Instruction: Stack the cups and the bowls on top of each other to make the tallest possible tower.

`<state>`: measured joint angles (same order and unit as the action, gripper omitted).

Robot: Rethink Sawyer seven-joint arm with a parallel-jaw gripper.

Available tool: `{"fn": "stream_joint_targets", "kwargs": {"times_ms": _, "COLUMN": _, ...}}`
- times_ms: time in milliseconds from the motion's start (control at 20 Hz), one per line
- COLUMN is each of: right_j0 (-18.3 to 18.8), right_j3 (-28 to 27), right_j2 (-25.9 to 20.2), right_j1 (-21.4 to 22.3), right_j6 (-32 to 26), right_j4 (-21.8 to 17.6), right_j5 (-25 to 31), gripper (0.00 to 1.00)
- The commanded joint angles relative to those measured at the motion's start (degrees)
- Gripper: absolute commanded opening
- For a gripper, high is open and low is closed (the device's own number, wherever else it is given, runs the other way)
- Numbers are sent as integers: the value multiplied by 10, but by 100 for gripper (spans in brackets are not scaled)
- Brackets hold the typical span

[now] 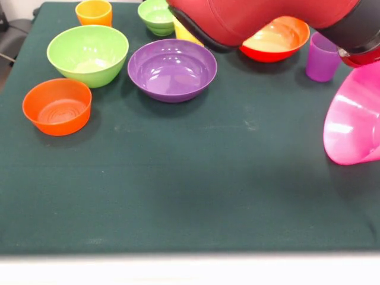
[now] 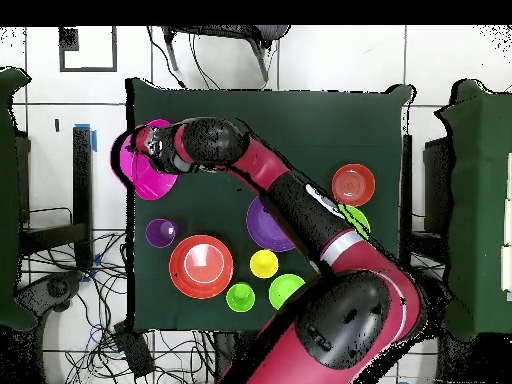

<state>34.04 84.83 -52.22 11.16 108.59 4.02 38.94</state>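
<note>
The large pink bowl (image 1: 353, 124) hangs tilted at the right edge of the front view, lifted off the cloth. In the overhead view my gripper (image 2: 156, 150) is at the pink bowl's (image 2: 140, 172) rim, shut on it. The other pieces stand apart on the table: the wide purple bowl (image 1: 172, 69), the light green bowl (image 1: 88, 54), two orange-red bowls (image 1: 57, 105) (image 1: 276, 38), the small ribbed green bowl (image 1: 156, 16), the orange cup (image 1: 94, 12), the purple cup (image 1: 323, 56) and the yellow cup (image 1: 183, 32), half hidden by the arm. The light green cup (image 2: 240, 297) shows only from overhead. No tower stands.
My red arm (image 1: 261, 18) crosses the back of the table above the bowls. The dark green cloth (image 1: 190, 190) covers the table to its front edge. Cables lie on the floor (image 2: 150, 350) beside the table.
</note>
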Motion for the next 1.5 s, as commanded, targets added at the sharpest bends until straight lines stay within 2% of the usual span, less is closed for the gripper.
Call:
{"fn": "stream_joint_targets", "kwargs": {"times_ms": 50, "right_j0": 20, "right_j3": -68, "right_j2": -15, "right_j1": -62, "right_j6": -216, "right_j4": -70, "right_j5": 66, "gripper": 0}}
{"fn": "stream_joint_targets", "kwargs": {"times_ms": 400, "right_j0": 30, "right_j3": -94, "right_j2": -44, "right_j1": -81, "right_j6": -239, "right_j4": -83, "right_j5": 87, "gripper": 0}}
{"fn": "stream_joint_targets", "kwargs": {"times_ms": 750, "right_j0": 32, "right_j3": -108, "right_j2": -64, "right_j1": -64, "right_j6": -237, "right_j4": -86, "right_j5": 131, "gripper": 0}}
{"fn": "stream_joint_targets", "kwargs": {"times_ms": 1200, "right_j0": 37, "right_j3": -141, "right_j2": -81, "right_j1": -71, "right_j6": -269, "right_j4": -86, "right_j5": 196, "gripper": 0}}
{"fn": "stream_joint_targets", "kwargs": {"times_ms": 1500, "right_j0": 48, "right_j3": -136, "right_j2": -93, "right_j1": -60, "right_j6": -268, "right_j4": -92, "right_j5": 228, "gripper": 0}}
